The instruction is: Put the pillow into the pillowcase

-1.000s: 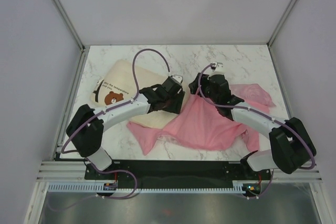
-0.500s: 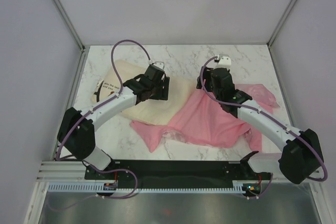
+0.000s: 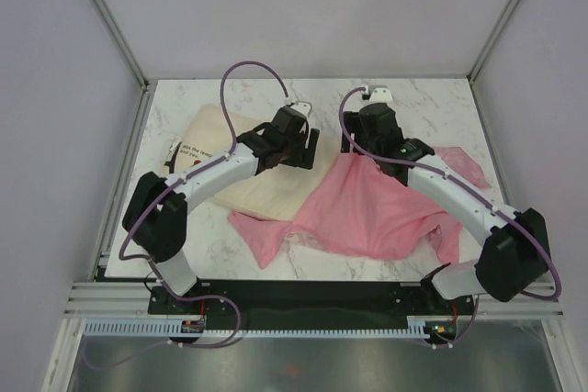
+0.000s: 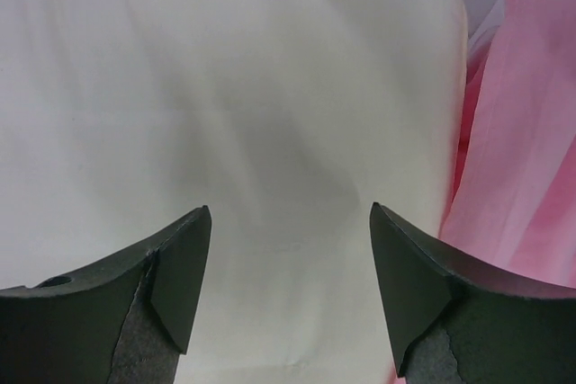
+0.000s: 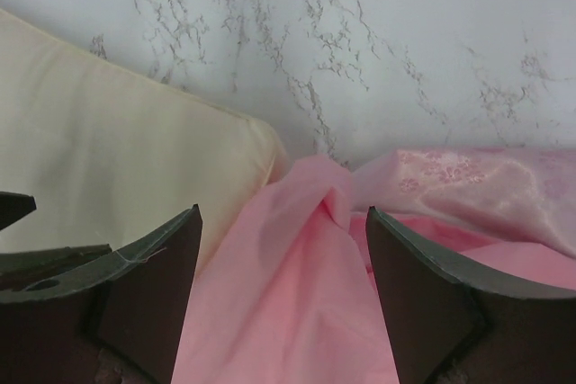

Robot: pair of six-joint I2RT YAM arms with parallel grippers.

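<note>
The cream pillow (image 3: 266, 188) lies on the marble table at the left, its bear face and text at its left end. The pink pillowcase (image 3: 367, 218) lies crumpled to its right, overlapping the pillow's right end. My left gripper (image 3: 308, 149) is open above the pillow's right part; in the left wrist view the pillow (image 4: 270, 114) fills the space between the spread fingers (image 4: 184, 276). My right gripper (image 3: 354, 146) is open above the pillowcase's upper left edge; in the right wrist view a pink fold (image 5: 315, 249) rises between the fingers (image 5: 423, 285), the pillow's corner (image 5: 135, 159) to the left.
The marble table (image 3: 322, 103) is walled by white panels with metal posts at left, back and right. A black base rail (image 3: 312, 296) runs along the near edge. Part of the pillowcase (image 3: 459, 167) trails toward the right wall.
My left gripper swung right along the pillow toward its right end after a move left. My right gripper shifted slightly up over the pillowcase's top edge. Both stay open.
</note>
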